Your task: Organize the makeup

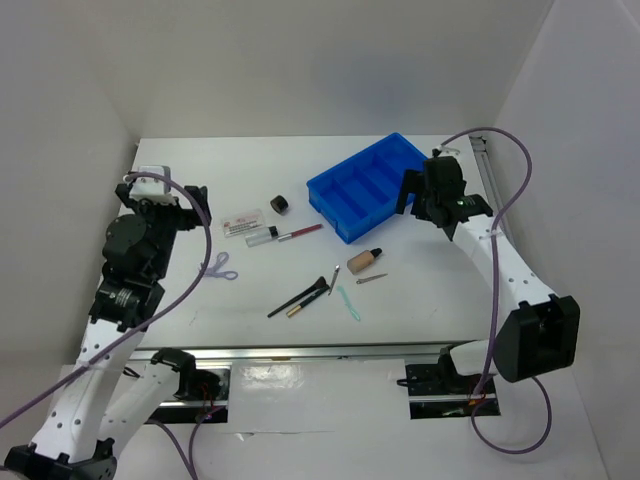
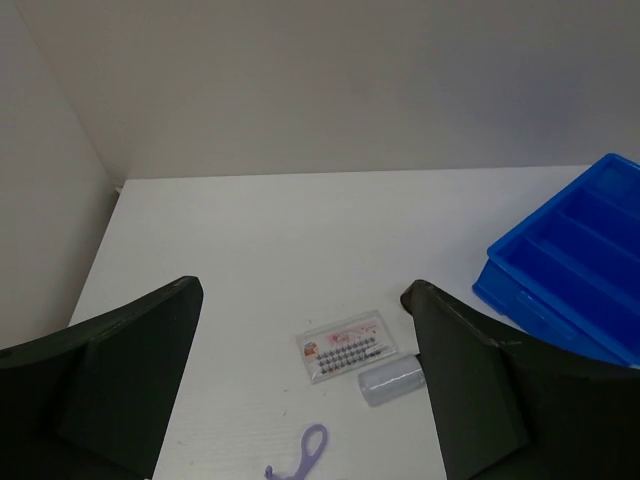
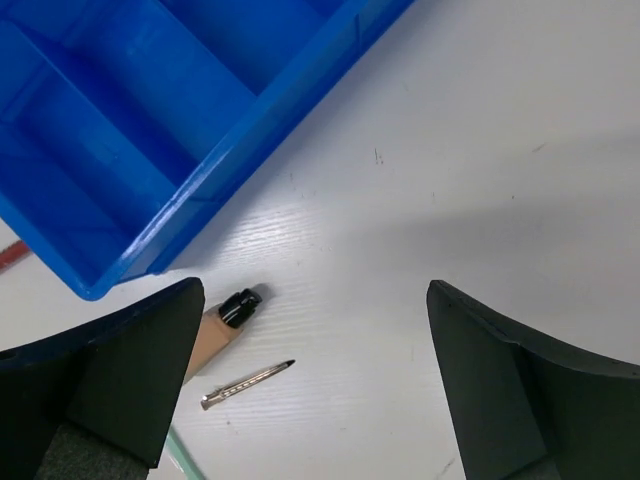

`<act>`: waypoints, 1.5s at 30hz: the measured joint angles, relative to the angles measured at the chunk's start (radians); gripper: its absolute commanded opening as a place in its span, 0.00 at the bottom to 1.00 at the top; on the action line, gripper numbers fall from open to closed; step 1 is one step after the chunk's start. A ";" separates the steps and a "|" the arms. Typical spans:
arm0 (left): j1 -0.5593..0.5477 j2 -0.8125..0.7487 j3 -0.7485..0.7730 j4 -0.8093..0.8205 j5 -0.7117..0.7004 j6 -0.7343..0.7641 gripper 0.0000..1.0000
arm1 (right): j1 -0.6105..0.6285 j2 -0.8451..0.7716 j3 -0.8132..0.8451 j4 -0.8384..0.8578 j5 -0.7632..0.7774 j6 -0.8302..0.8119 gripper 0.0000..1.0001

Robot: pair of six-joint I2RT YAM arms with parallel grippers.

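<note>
The makeup lies loose on the white table. A white red-printed card (image 1: 243, 222), a clear tube (image 1: 262, 236), a red pencil (image 1: 303, 231) and a black pot (image 1: 279, 205) lie left of the blue tray (image 1: 375, 222). Lilac scissors (image 1: 220, 266) lie further left. The beige black-capped bottle (image 1: 364, 259), a thin metal tool (image 1: 371, 279), black brushes (image 1: 297, 298) and a teal tool (image 1: 348, 303) lie in front. My left gripper (image 2: 302, 290) is open and empty, above and short of the card (image 2: 347, 345) and tube (image 2: 392, 381). My right gripper (image 3: 315, 290) is open and empty, above bare table beside the tray.
The tray's compartments show nothing inside in the right wrist view (image 3: 200, 190). White walls close the table at the back and both sides. A metal rail runs along the near edge by the arm bases.
</note>
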 measured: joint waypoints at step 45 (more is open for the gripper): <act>-0.008 0.297 0.314 -0.601 -0.043 -0.230 1.00 | 0.269 0.301 -0.115 -0.015 -0.142 0.579 0.80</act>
